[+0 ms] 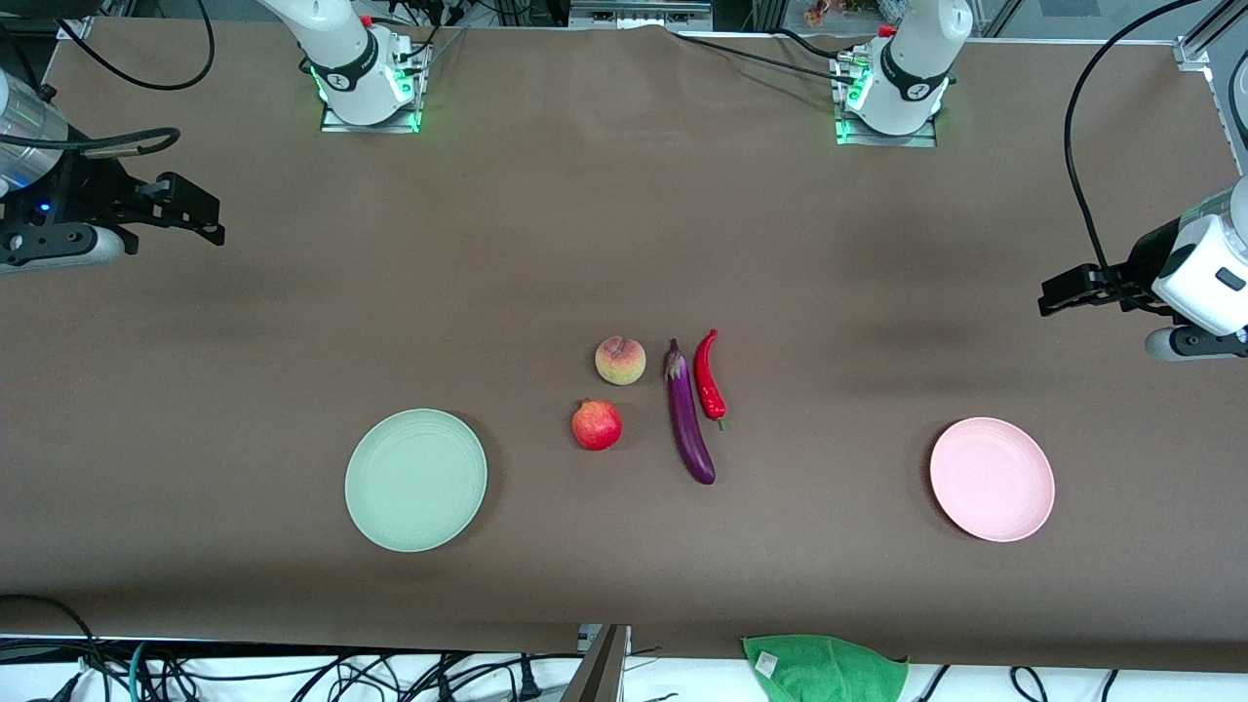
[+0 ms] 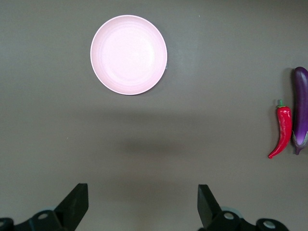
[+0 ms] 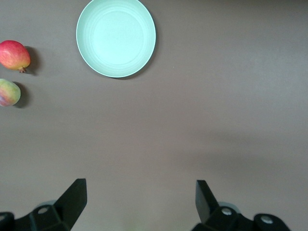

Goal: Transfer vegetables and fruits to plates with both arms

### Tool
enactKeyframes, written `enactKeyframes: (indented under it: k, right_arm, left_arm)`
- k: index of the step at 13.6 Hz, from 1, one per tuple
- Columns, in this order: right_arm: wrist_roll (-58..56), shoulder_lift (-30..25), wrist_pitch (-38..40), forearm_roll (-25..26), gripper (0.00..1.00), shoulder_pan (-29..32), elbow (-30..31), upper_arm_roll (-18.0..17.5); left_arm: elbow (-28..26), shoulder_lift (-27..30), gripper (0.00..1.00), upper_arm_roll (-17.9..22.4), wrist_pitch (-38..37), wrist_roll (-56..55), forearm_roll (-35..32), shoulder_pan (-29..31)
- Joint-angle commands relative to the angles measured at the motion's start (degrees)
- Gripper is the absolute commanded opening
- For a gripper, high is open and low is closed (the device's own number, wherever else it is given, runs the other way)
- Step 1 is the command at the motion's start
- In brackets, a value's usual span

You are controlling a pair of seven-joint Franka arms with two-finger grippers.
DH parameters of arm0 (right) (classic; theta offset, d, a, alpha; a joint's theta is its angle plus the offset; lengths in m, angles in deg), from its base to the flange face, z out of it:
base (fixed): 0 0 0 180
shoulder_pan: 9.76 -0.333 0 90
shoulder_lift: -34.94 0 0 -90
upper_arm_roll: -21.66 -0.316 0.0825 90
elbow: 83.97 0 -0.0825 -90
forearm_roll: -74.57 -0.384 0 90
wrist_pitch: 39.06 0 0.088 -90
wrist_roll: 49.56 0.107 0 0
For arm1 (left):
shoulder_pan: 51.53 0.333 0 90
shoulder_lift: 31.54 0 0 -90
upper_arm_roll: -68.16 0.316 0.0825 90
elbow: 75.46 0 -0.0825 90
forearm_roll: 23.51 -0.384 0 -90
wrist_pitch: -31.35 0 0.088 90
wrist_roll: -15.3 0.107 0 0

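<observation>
A peach [image 1: 620, 361], a pomegranate [image 1: 597, 425], a purple eggplant [image 1: 688, 414] and a red chili [image 1: 709, 375] lie together mid-table. The mint plate [image 1: 416, 480] lies empty toward the right arm's end, the pink plate [image 1: 992, 479] empty toward the left arm's end. My right gripper [image 1: 200, 210] hangs open and empty over bare table at its end; its wrist view shows the gripper [image 3: 141, 190], mint plate [image 3: 116, 37], pomegranate [image 3: 14, 55] and peach [image 3: 8, 92]. My left gripper [image 1: 1048, 295] hangs open and empty at its end; its wrist view shows the gripper [image 2: 143, 192], pink plate [image 2: 129, 54], chili [image 2: 282, 129] and eggplant [image 2: 301, 108].
A green cloth [image 1: 824, 668] lies at the table edge nearest the front camera. Black cables hang by both arms at the table's ends. The brown table cover [image 1: 624, 214] is bare between the arm bases and the produce.
</observation>
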Motion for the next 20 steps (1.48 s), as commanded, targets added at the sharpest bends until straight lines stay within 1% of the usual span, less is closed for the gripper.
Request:
enactKeyframes:
  k: [1, 12, 14, 16, 17, 20]
  right_arm:
    - [-0.3, -1.0, -0.2, 0.4, 1.0, 0.1, 0.5, -0.4]
    - [-0.3, -1.0, -0.3, 0.3, 1.0, 0.1, 0.5, -0.5]
    - [-0.2, -1.0, -0.3, 0.3, 1.0, 0.1, 0.5, -0.4]
    - [-0.3, -1.0, -0.2, 0.3, 1.0, 0.1, 0.5, -0.4]
    - [-0.3, -1.0, -0.2, 0.3, 1.0, 0.1, 0.5, -0.4]
    - [-0.2, -1.1, -0.2, 0.3, 1.0, 0.1, 0.5, -0.4]
  left_arm:
    - [1.6, -0.7, 1.0, 0.0, -0.4, 0.1, 0.8, 0.2]
    - [1.6, -1.8, 1.0, -0.2, -0.6, 0.2, 0.9, -0.6]
    - [1.6, -1.9, 1.0, -0.5, -3.1, 0.3, 0.3, -1.0]
    - [1.6, -2.9, 1.0, -0.4, -3.4, -0.4, 0.2, -2.5]
    - [1.5, -3.3, 1.0, -0.4, -2.5, -0.5, 0.2, -2.6]
    - [0.6, -4.6, 1.0, -0.9, 3.3, -2.2, 0.5, -4.0]
